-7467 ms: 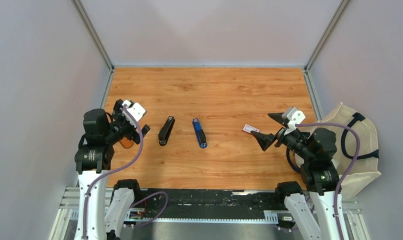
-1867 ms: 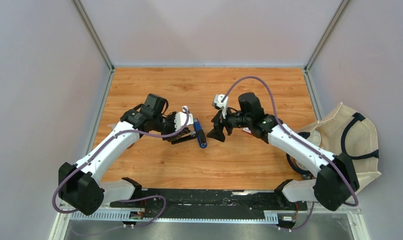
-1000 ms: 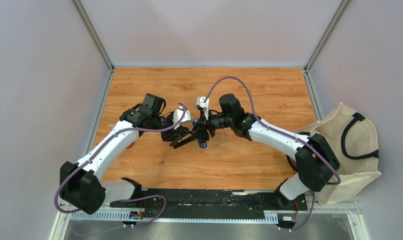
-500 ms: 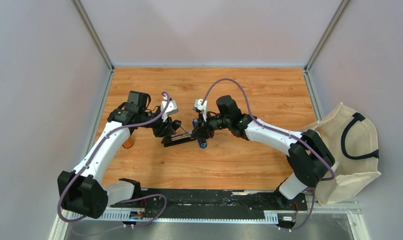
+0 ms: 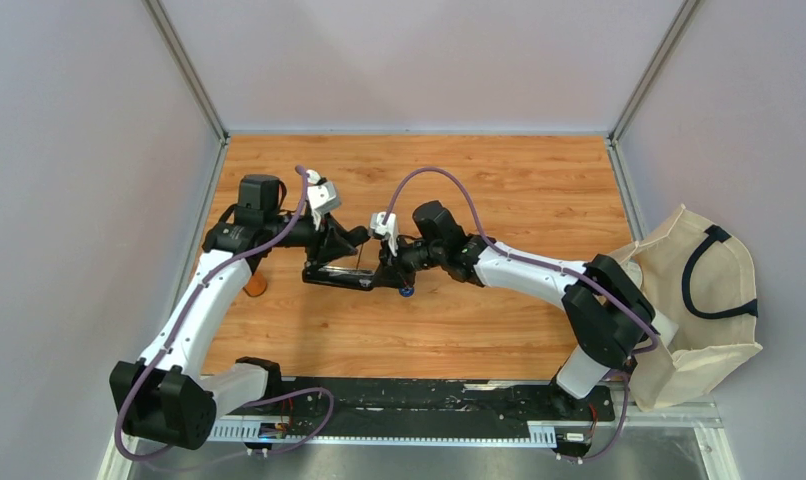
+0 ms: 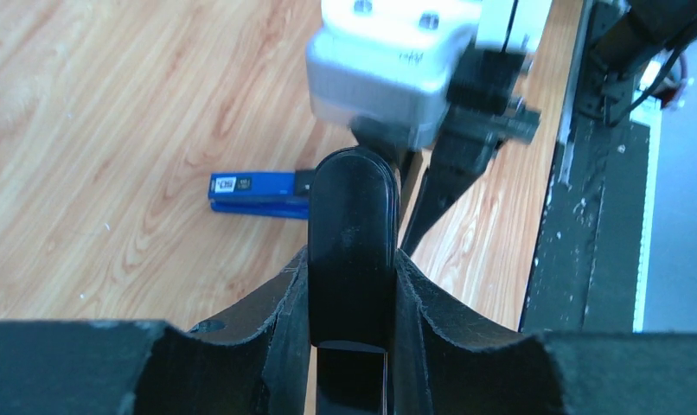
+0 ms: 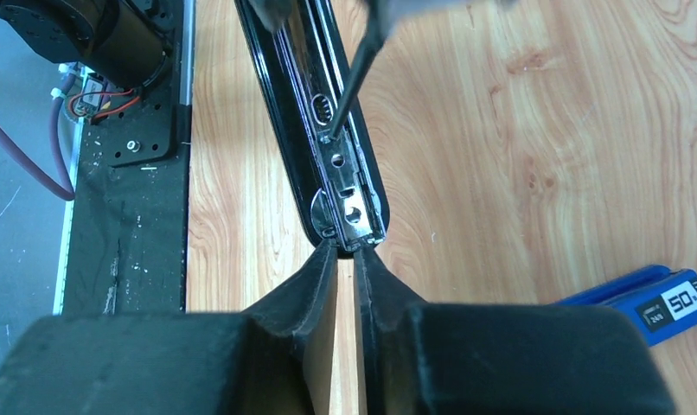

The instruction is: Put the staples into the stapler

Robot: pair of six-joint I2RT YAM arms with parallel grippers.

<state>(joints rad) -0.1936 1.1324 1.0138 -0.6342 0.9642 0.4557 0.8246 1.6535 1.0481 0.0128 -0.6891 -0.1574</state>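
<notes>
The black stapler (image 5: 334,277) hangs opened out just above the table's middle, between both arms. My left gripper (image 5: 349,240) is shut on its black top arm (image 6: 349,216), which fills the gap between the pads. My right gripper (image 5: 387,272) comes in from the right. Its fingers (image 7: 328,277) are shut on the rounded end of the stapler's metal rail (image 7: 349,216). The staples are not in view. A blue stapler (image 6: 258,192) lies flat on the wood just under and beside my right gripper.
An orange object (image 5: 254,285) lies near the table's left edge, beside the left arm. A beige tote bag (image 5: 699,290) sits off the table's right side. The blue stapler (image 7: 652,298) shows at the right wrist view's lower right.
My right gripper has shut on the black stapler's end. Both grippers have shifted left with the stapler, and my left arm has drawn back toward the left.
</notes>
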